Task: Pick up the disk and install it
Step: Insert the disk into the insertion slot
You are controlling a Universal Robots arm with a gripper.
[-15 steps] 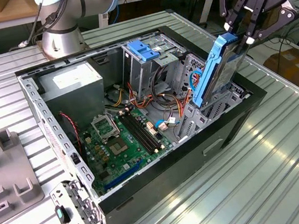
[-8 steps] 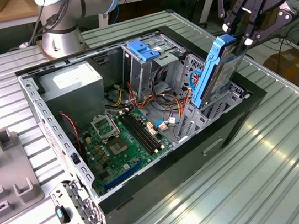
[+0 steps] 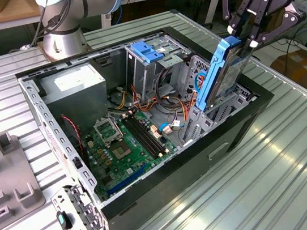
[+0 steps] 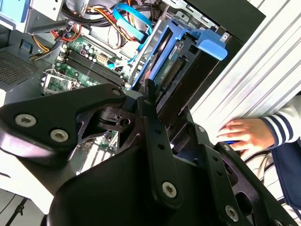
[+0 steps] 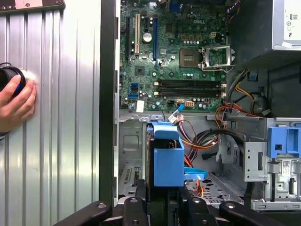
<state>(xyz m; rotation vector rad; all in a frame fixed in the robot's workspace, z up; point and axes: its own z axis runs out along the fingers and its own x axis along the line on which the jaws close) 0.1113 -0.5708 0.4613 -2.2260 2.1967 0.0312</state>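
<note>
The disk (image 3: 217, 77), a silver-grey drive in a bright blue carrier rail, stands steeply tilted over the open computer case (image 3: 240, 123) at the exterior view's right. Its lower end dips into the drive bay by the case's black wall. My gripper (image 3: 244, 38) is shut on the disk's upper end, one black finger on each flat side. In both wrist views the disk's blue carrier (image 4: 188, 37) (image 5: 167, 157) points away from my gripper (image 4: 165, 113) (image 5: 162, 192) down toward the bay floor.
Inside the case lie a green motherboard (image 3: 124, 148), bundled cables (image 3: 167, 87), a power supply (image 3: 74, 83) and a metal drive cage with a blue bracket (image 3: 147, 50). A person's hand (image 5: 16, 101) rests on the ribbed metal table beside the case. A grey fixture (image 3: 7, 175) stands at the exterior view's left.
</note>
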